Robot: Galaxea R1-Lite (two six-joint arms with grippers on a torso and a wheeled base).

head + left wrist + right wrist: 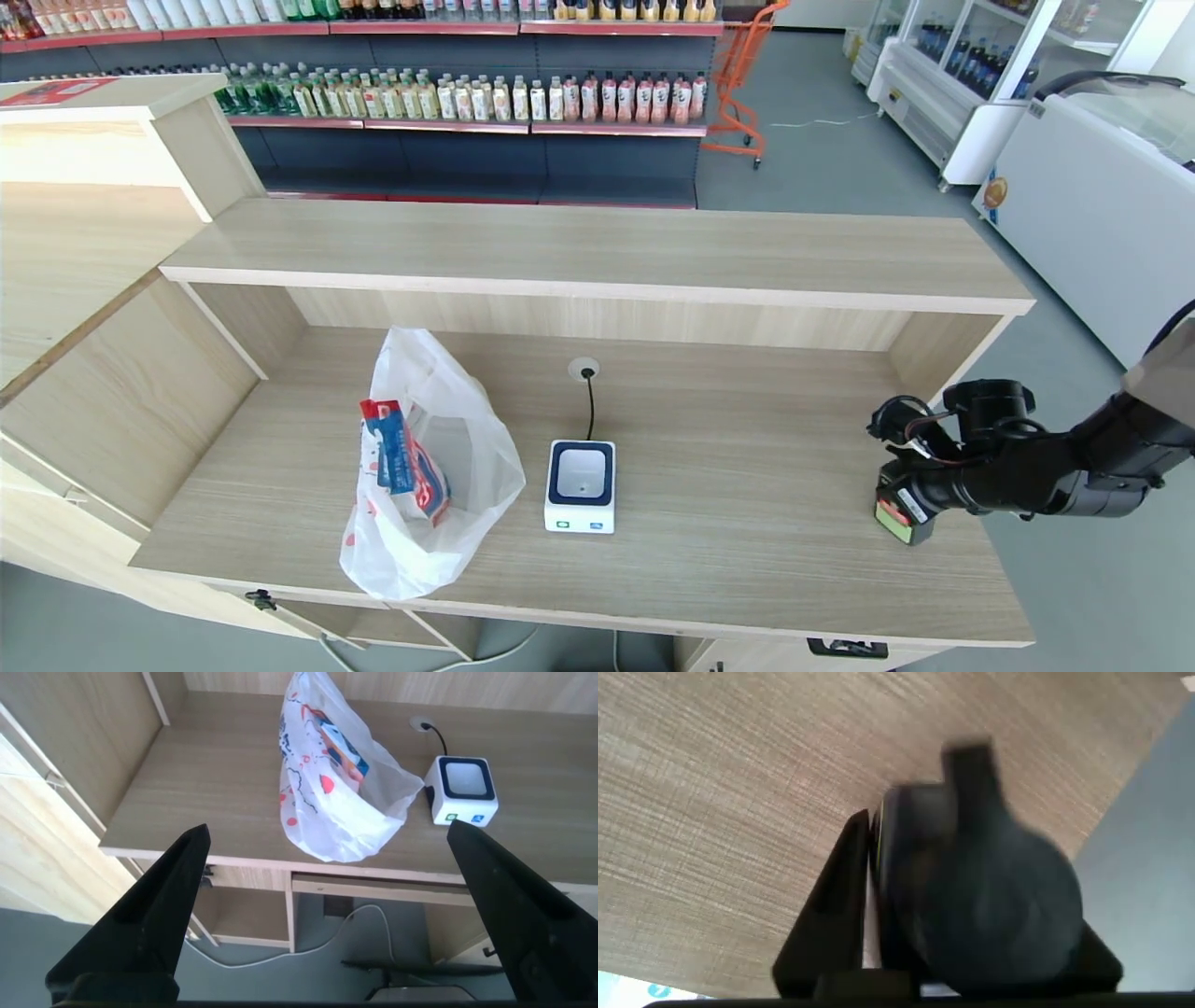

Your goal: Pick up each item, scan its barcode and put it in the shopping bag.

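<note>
Two hands: left hand wide, right hand clamped on small item just beside table edge; slack grip there could drop it overboard

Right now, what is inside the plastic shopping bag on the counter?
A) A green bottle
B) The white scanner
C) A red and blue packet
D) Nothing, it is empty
C: a red and blue packet shows through the thin plastic of the shopping bag, while the scanner sits outside, beside it.
</note>
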